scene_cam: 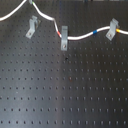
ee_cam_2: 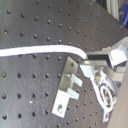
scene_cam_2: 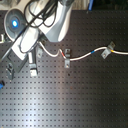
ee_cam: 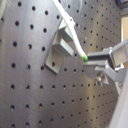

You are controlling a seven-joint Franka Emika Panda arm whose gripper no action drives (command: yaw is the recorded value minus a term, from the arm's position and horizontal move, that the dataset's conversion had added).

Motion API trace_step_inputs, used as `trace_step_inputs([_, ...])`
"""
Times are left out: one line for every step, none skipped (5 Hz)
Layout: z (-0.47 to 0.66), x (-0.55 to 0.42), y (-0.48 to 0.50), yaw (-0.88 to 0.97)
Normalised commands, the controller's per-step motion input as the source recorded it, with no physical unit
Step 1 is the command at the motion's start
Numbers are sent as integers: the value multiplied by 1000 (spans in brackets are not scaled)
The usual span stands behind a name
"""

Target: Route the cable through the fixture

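Note:
The white cable (scene_cam: 80, 37) runs across the top of the first exterior view, with a red band (scene_cam: 59, 31), a blue band (scene_cam: 95, 34) and a yellow band (scene_cam: 116, 31). It runs through the middle clip (scene_cam: 65, 41) and the right clip (scene_cam: 112, 30). The left slanted clip (scene_cam: 32, 26) sits just under the cable. In both wrist views my gripper (ee_cam: 91, 63) (ee_cam_2: 88, 63) is shut on the cable (ee_cam: 70, 27) (ee_cam_2: 35, 51) at a green mark, right beside this clip (ee_cam: 59, 49) (ee_cam_2: 67, 89). The cable is not yet in its fork.
The black perforated board (scene_cam: 65, 95) fills both exterior views. In the second exterior view my arm (scene_cam_2: 50, 25) covers the upper left and hides the gripper; the three clips (scene_cam_2: 66, 59) and the cable (scene_cam_2: 87, 54) lie to the second exterior view's right of it.

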Motion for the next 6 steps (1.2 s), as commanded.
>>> trace_step_inputs([460,-298,145,-457])
trace_step_inputs([499,-206,261,-243])
trace_step_inputs([406,-81,339,0])
trace_step_inputs([246,-78,390,180])
trace_step_inputs([214,-70,353,211])
trace_step_inputs([402,-28,355,154])
